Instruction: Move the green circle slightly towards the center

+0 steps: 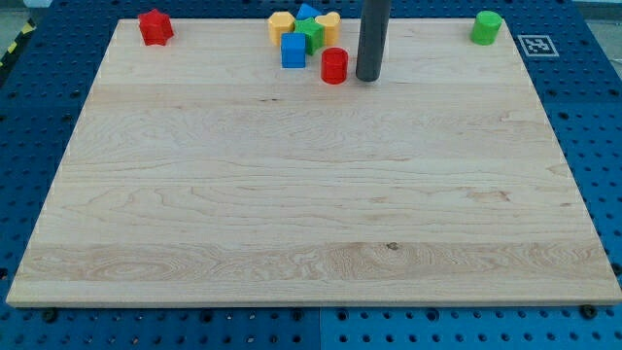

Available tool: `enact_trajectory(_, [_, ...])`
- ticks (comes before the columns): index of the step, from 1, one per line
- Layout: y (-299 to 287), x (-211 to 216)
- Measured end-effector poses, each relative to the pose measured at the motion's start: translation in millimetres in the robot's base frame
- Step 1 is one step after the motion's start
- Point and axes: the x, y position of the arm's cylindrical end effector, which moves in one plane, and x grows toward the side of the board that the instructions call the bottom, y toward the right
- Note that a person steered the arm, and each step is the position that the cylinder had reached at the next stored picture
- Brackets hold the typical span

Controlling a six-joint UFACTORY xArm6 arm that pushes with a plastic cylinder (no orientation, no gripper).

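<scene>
The green circle (486,27) stands at the view's top right corner of the wooden board (311,194). My tip (367,77) rests on the board near the top middle, far to the left of the green circle. It stands just right of a red cylinder (334,65), with a small gap between them.
A cluster sits at the top middle: a blue cube (293,51), a green star-like block (312,35), a yellow block (281,24), another yellow block (328,25) and a blue block (307,12). A red block (155,26) stands at the top left corner. A marker tag (536,44) lies off the board.
</scene>
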Motion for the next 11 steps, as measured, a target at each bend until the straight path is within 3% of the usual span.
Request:
enact_trajectory(2, [-65.9, 0.4])
enact_trajectory(3, [-49.5, 16.5])
enact_trajectory(4, [43.0, 47.9])
enact_trajectory(5, [138.2, 34.8])
enact_trajectory(6, [202.8, -10.9])
enact_trajectory(9, [210.8, -130.4])
enact_trajectory(11, [180.0, -120.4])
